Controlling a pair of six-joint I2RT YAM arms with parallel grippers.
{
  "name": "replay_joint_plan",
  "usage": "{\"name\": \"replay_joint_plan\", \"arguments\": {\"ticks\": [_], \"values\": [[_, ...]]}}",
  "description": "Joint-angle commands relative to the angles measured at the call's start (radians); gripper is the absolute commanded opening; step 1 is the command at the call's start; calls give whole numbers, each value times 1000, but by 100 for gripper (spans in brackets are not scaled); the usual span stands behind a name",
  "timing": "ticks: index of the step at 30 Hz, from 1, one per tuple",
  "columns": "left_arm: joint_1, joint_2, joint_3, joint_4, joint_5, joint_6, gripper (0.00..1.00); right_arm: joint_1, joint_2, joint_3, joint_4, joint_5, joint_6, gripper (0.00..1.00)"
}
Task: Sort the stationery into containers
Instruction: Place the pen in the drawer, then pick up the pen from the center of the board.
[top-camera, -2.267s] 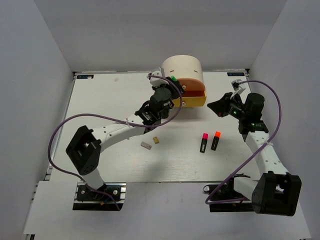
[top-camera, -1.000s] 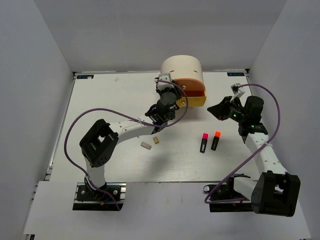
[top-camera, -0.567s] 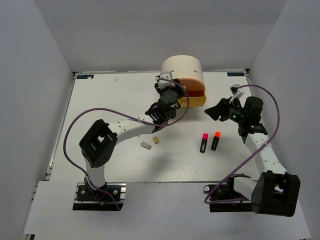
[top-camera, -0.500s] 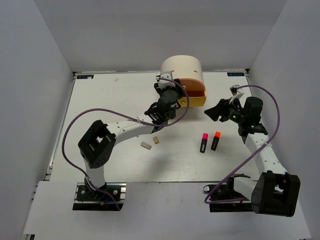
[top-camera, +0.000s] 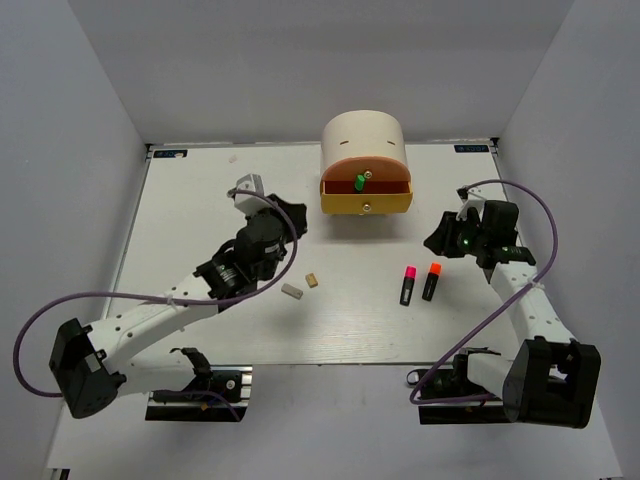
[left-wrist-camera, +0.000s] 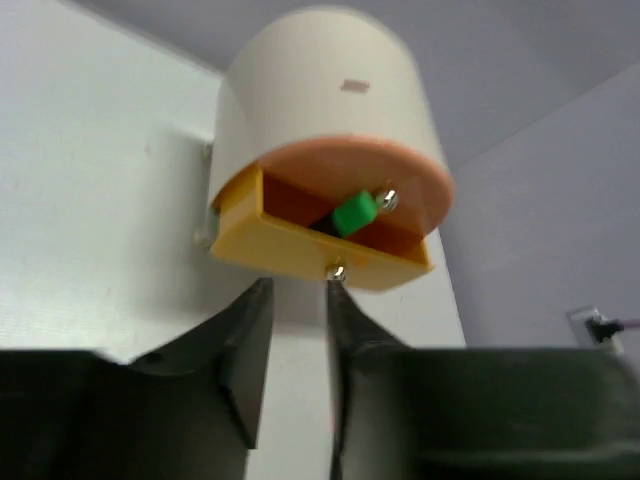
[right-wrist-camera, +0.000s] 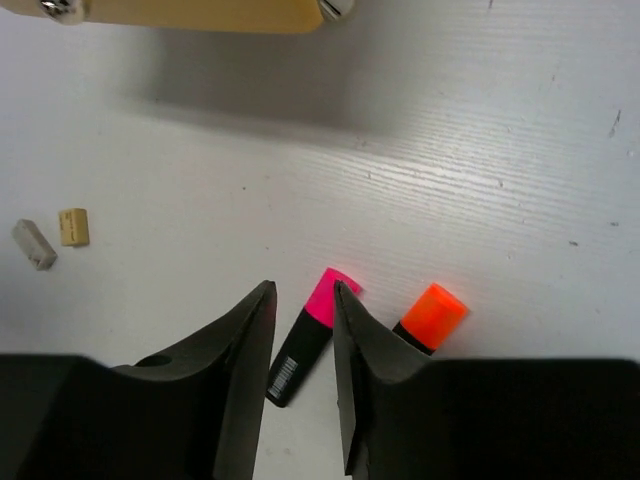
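The cream unit (top-camera: 363, 135) stands at the back with its yellow drawer (top-camera: 392, 203) pulled out below the shut orange drawer (top-camera: 380, 164). A green-capped highlighter (top-camera: 358, 183) lies in the yellow drawer (left-wrist-camera: 290, 248), its cap (left-wrist-camera: 354, 213) sticking up. My left gripper (top-camera: 291, 213) hovers open and empty, left of the unit, pointing at it (left-wrist-camera: 298, 295). The pink highlighter (right-wrist-camera: 308, 335) and the orange highlighter (right-wrist-camera: 432, 315) lie side by side on the table. My right gripper (right-wrist-camera: 303, 290) hangs open well above the table, behind and to the right of the pink one (top-camera: 408, 285), apart from it.
A grey eraser (top-camera: 291, 292) and a tan eraser (top-camera: 313, 281) lie mid-table, near my left forearm; both show at the left of the right wrist view, grey (right-wrist-camera: 33, 243) and tan (right-wrist-camera: 73, 226). White walls close in the table on three sides.
My left gripper let go of the green highlighter in the yellow drawer and drew back to the left. My right gripper dipped slightly toward the pink highlighter.
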Motion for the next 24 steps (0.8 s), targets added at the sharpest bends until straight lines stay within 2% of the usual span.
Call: {"name": "replay_joint_plan", "arguments": {"ticks": [1, 3, 5, 8, 11, 15, 20, 24], "values": [[0, -60, -97, -220, 77, -149, 27, -7, 26, 34, -67, 66, -31, 34], [0, -113, -166, -255, 106, -208, 21, -5, 37, 36, -82, 73, -40, 33], [0, -147, -214, -266, 152, -244, 23, -5, 44, 36, -95, 76, -44, 33], [0, -194, -288, -275, 210, -307, 44, -4, 61, 36, -105, 136, -41, 39], [0, -207, -335, -275, 249, -347, 57, -4, 75, 31, -145, 214, -56, 45], [0, -216, -346, -275, 283, -357, 65, -5, 116, 31, -179, 270, -57, 53], [0, -216, -346, -286, 283, -357, 69, 1, 181, 54, -193, 368, -30, 54], [0, -216, -357, -286, 283, -357, 69, 7, 253, 78, -196, 359, -14, 54]]}}
